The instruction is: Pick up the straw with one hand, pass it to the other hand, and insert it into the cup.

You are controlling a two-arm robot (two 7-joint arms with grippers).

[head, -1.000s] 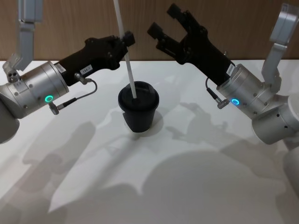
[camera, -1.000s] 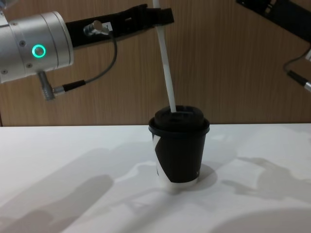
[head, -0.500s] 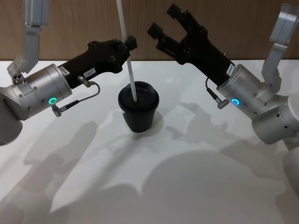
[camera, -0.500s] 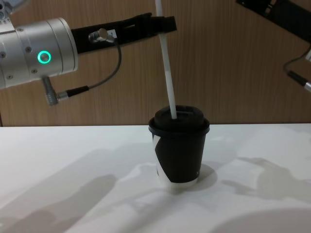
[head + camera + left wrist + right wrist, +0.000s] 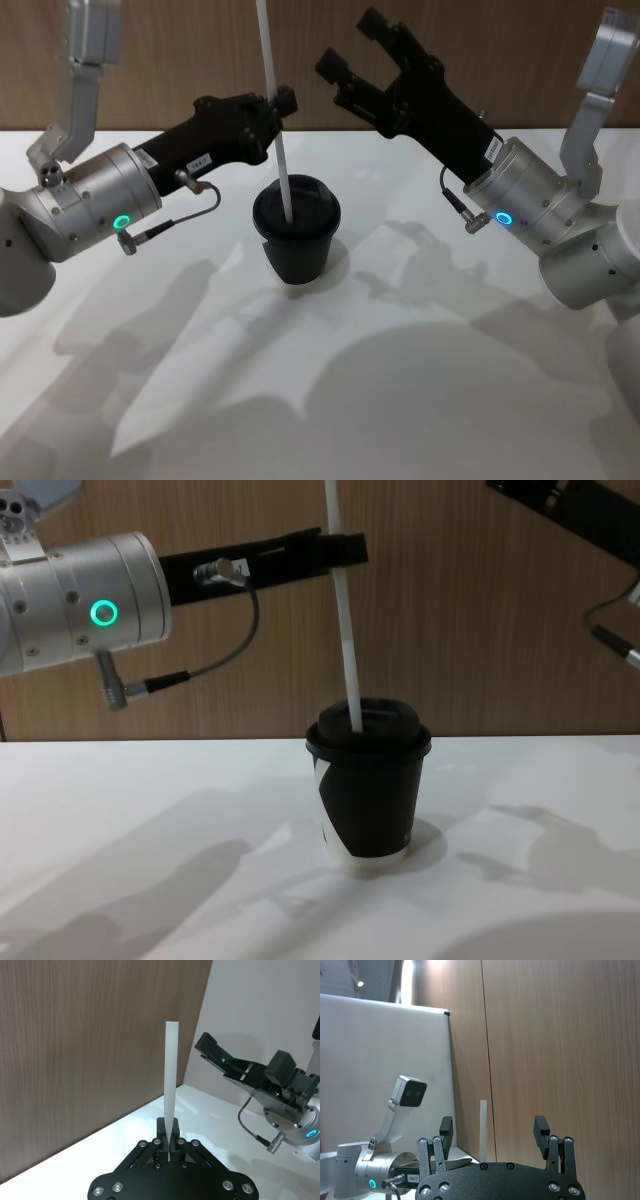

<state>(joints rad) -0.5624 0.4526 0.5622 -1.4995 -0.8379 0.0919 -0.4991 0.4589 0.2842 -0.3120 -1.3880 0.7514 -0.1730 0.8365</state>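
The table (image 5: pixel 420 400) lies below both grippers; on it, beneath the left gripper's tips, stands the cup (image 5: pixel 295 240), upright and lidded. The right gripper (image 5: pixel 362 48) hangs up and to the right of the cup, apart from it, its fingers spread wide with nothing between them; the left gripper (image 5: pixel 275 100) reaches in from the left above the cup, its fingers pinched narrow on the straw (image 5: pixel 277 130). The straw stands nearly upright, running up past the gripper's tips and down from them, its lower end in the cup's lid.
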